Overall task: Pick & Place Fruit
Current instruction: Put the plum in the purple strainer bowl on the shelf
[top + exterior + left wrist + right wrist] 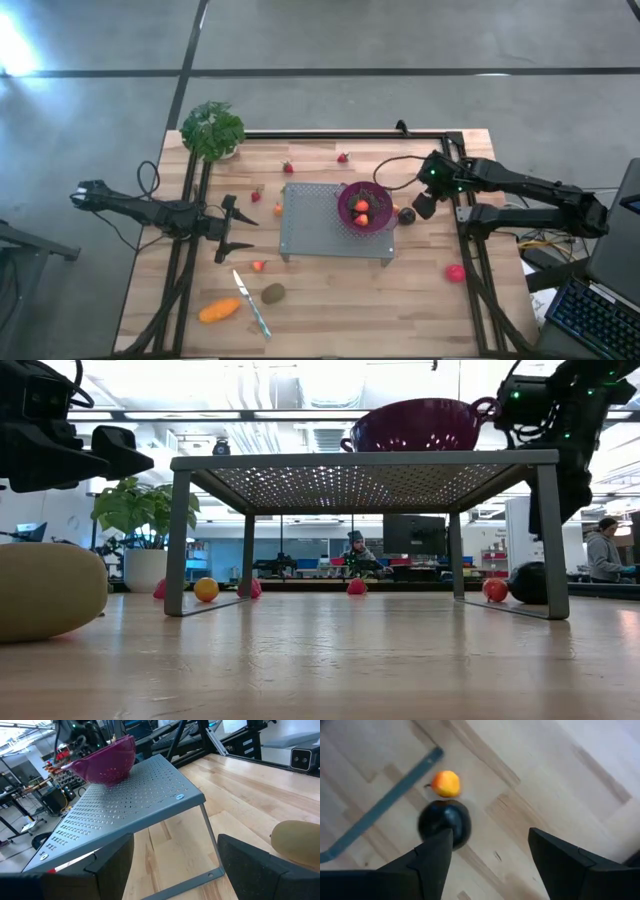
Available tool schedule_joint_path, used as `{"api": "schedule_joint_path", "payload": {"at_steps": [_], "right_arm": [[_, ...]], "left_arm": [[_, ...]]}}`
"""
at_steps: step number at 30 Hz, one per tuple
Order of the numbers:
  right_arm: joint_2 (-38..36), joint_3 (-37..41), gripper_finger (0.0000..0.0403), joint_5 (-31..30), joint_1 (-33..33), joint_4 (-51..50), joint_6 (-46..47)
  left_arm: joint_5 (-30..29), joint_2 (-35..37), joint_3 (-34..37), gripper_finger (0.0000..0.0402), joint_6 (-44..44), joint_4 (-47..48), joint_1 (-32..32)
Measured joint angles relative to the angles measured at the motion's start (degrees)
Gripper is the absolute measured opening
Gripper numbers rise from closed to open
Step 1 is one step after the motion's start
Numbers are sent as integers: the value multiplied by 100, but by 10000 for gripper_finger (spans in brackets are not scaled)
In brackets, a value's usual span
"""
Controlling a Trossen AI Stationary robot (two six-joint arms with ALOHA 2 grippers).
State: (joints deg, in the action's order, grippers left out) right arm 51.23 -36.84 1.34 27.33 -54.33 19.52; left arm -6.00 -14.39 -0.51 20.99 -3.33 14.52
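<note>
High view: a perforated metal stand (335, 228) is seen at the centre of the table (420, 310), with a purple colander (366, 207) on its three-o'clock end. Two red pieces of fruit (361, 212) are already lying in the colander. Still on the wood are the dark round fruit (406, 214) just beside the stand, a pink-red ball (455, 272) at about four o'clock, strawberries (288, 167) toward twelve, and an orange piece (219, 311) and a brown-green oval (273, 293) at about seven, beside a knife (252, 303). The task is judged only partly done. The left gripper (237, 229) is held at nine o'clock of the stand; the right gripper (423, 205) is poised near the dark fruit.

Low view: the colander is seen on top of the stand, with small fruit on the table beneath and behind it.

Left wrist view: the fingers are spread apart, nothing between them.

Right wrist view: the fingers are spread wide and empty, the dark fruit and a small orange-yellow fruit (445, 783) lying ahead on the wood.
</note>
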Motion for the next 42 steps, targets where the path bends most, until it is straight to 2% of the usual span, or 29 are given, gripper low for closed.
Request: {"api": "schedule_joint_path", "payload": {"at_steps": [5, 12, 18, 24, 30, 35, 39, 42], "right_arm": [[76, -4, 260, -262, 2, 232, 339], [210, 228, 249, -317, -35, 510, 735], [338, 411, 273, -294, -131, 882, 900], [274, 61, 302, -335, -129, 806, 583], [95, -599, 308, -258, -251, 795, -444], [-250, -799, 293, -85, -803, 494, -953], [-574, -654, 276, -211, -1673, 125, -453], [-768, -456, 265, -643, -2478, 9, 94]], "left_arm": [[-1, 1, -1, 291, 0, 0, 0], [0, 2, -1, 291, 0, 0, 1], [0, 2, 0, 291, 0, 0, 2], [0, 0, 0, 291, 0, 0, 0], [0, 0, -1, 291, 0, 2, 1], [0, 1, -1, 291, 0, 0, 2], [0, 1, -1, 291, 0, 0, 1], [0, 0, 0, 291, 0, 0, 0]]}}
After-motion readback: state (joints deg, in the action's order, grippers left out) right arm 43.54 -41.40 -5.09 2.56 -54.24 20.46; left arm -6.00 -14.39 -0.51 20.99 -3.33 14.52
